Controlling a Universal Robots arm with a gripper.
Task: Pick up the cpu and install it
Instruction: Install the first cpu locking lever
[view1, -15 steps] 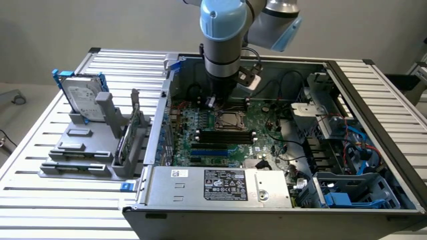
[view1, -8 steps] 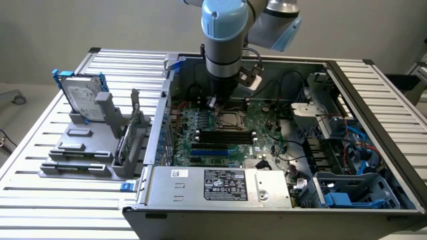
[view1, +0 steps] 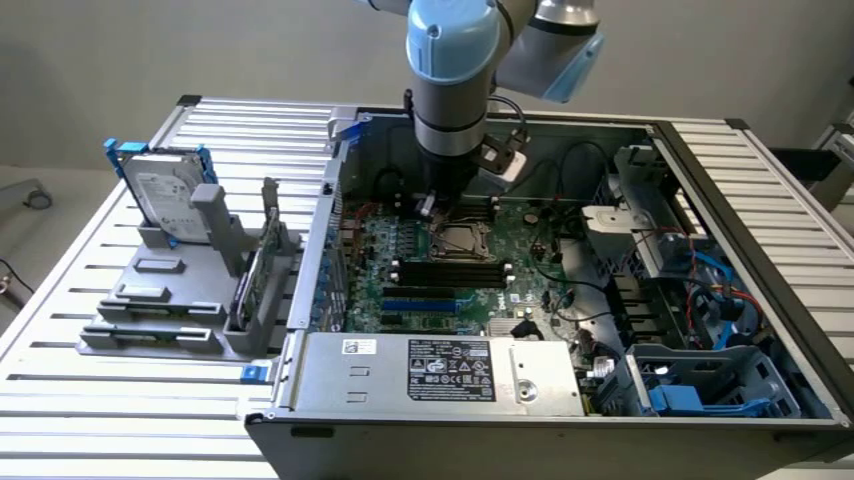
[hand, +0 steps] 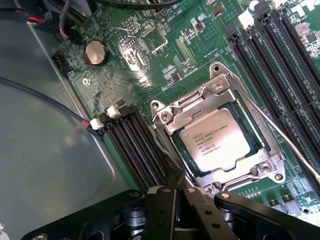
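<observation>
The cpu (hand: 212, 140), a small square chip with a dull silver printed top, lies flat in the socket of the green board (hand: 150, 65), with a metal frame (hand: 220, 82) around its edges. In the exterior view the cpu (view1: 467, 240) sits mid-board inside the open computer case. My gripper (hand: 175, 186) hovers just beside the socket's edge with its black fingers pressed together and nothing between them. From the exterior view, the gripper (view1: 434, 207) hangs straight down from the arm, just above the socket's far left corner.
Black memory slots (hand: 135, 145) flank the socket on both sides. A red-black cable (hand: 50, 102) crosses the case floor. A hard drive (view1: 167, 190) in a blue frame stands on a grey fixture at the exterior view's left. The power supply (view1: 427, 368) lines the case front; cables and drive bays (view1: 694, 330) crowd the right.
</observation>
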